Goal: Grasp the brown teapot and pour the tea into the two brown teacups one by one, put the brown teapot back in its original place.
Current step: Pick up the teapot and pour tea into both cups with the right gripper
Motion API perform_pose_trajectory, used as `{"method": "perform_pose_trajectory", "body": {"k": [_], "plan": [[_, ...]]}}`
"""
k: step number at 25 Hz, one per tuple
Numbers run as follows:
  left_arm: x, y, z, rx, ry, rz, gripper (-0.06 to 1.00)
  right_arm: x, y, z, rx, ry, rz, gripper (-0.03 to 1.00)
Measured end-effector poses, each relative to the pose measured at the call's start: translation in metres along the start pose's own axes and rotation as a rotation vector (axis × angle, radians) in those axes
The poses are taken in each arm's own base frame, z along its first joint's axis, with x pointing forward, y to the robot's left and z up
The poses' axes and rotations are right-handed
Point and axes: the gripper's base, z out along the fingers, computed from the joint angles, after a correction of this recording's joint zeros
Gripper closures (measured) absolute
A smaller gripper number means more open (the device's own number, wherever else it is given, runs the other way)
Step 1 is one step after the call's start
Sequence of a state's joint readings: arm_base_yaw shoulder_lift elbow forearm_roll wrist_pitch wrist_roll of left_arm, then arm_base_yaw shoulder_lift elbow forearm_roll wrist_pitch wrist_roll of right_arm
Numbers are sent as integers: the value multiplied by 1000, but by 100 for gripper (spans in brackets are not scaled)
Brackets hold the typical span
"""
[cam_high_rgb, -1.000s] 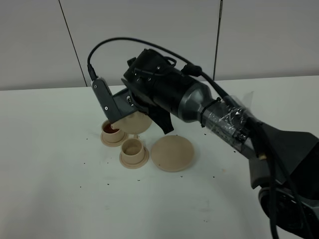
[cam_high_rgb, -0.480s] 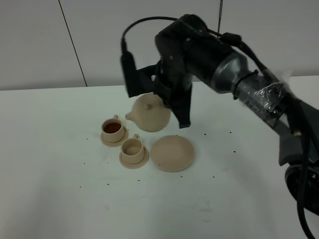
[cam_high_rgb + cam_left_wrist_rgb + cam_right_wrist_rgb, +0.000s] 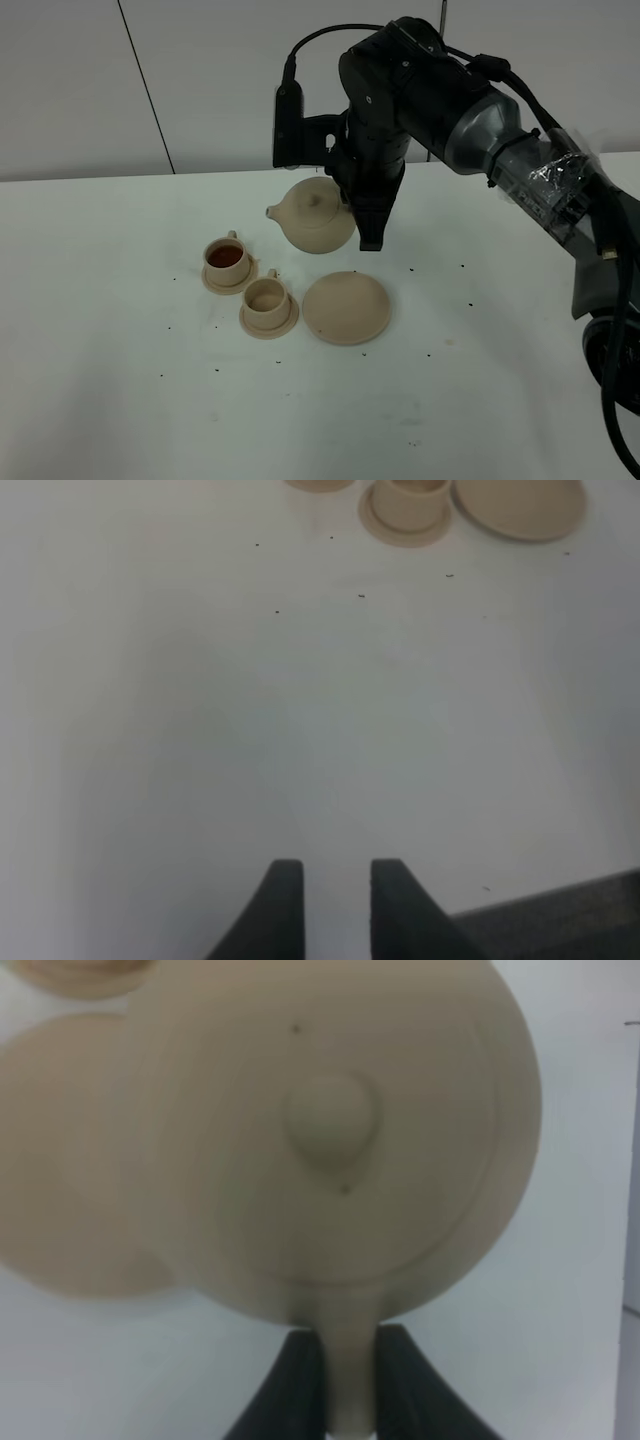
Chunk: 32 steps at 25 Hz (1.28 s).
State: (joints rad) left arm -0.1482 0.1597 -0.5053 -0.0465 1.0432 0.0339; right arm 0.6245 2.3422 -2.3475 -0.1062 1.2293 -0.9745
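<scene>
Teapot [image 3: 318, 218], squat matte tan ceramic, knobbed lid [image 3: 330, 1120], handle [image 3: 350, 1390] clamped in right tool [image 3: 350, 1348], left tool [image 3: 335, 872] parted, empty.

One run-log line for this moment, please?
right gripper: shut on teapot handle, aloft | far cup: tea | near cup: no tea | left gripper: open, empty

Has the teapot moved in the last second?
Yes. The brown teapot, held by the right end effector, swung right and up, away from the tea-filled teacup.
</scene>
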Motion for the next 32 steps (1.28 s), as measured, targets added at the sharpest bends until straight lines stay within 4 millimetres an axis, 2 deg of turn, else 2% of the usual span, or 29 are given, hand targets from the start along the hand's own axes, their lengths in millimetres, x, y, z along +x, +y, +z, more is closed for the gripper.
{"method": "perform_pose_trajectory", "body": {"k": [11,19,25,32], "plan": [[0,0,0,0,0,0,71,-3,4,3,-37,-29,158,87],[0,0,0,0,0,0,71,-3,26,17,-122,25,155,87],[0,0,0,0,0,0,71,-5,31,-2,-114,15,166,87],[0,0,0,0,0,0,71,-26,46,-9,-113,4,151,87]]}}
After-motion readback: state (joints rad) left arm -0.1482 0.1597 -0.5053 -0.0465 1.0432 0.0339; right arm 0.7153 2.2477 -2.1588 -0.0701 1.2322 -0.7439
